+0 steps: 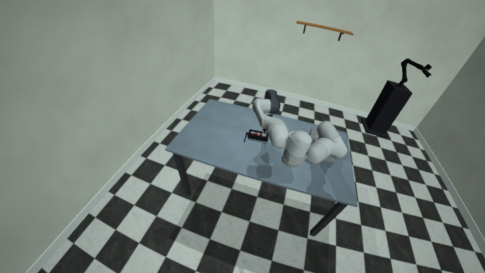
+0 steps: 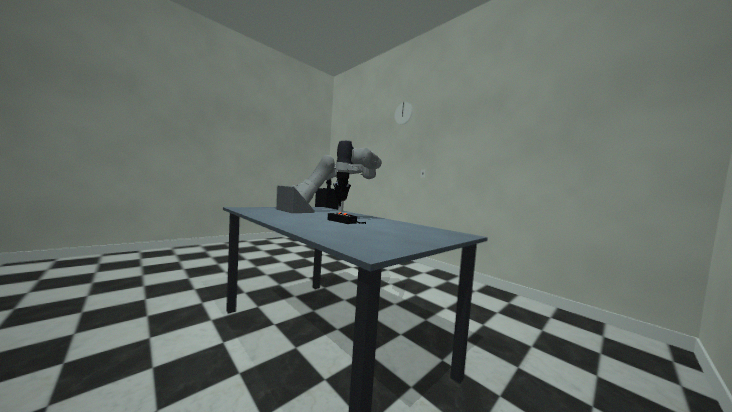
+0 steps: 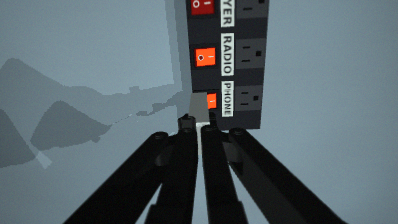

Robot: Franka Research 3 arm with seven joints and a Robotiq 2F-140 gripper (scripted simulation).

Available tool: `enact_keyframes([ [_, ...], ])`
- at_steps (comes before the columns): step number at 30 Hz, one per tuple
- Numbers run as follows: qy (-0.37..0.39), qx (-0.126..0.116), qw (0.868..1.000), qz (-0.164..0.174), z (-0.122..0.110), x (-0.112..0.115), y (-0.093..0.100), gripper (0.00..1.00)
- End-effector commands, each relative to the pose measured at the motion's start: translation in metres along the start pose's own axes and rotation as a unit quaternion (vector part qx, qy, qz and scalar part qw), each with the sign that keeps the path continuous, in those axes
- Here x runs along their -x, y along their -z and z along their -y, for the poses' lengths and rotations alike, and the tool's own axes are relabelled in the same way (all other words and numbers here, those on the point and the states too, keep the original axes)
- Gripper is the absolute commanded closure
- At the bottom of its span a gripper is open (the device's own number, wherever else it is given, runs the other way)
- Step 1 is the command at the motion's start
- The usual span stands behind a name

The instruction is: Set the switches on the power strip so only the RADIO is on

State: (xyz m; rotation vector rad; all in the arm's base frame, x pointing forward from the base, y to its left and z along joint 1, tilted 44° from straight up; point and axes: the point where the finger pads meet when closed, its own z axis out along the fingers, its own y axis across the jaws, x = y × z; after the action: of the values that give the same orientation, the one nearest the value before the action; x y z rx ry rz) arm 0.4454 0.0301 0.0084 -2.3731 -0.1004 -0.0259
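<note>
Your gripper (image 3: 198, 124), fingers pressed together, empty, sat at PHONE switch (image 3: 211, 101); power strip (image 3: 250, 65) ran straight ahead.

The arm (image 1: 298, 144) had rounded, glossy white links with a dark grey wrist section; its gripper (image 3: 199, 125) was matt black, with slim bar-like fingers
</note>
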Motion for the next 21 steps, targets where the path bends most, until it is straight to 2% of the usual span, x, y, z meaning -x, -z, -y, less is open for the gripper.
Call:
enact_keyframes([
  [1, 0.001, 0.001, 1.0, -0.001, -0.0006, -0.0015, -0.0005, 1.0],
  [21, 0.001, 0.001, 1.0, -0.001, -0.0006, -0.0015, -0.0071, 1.0],
])
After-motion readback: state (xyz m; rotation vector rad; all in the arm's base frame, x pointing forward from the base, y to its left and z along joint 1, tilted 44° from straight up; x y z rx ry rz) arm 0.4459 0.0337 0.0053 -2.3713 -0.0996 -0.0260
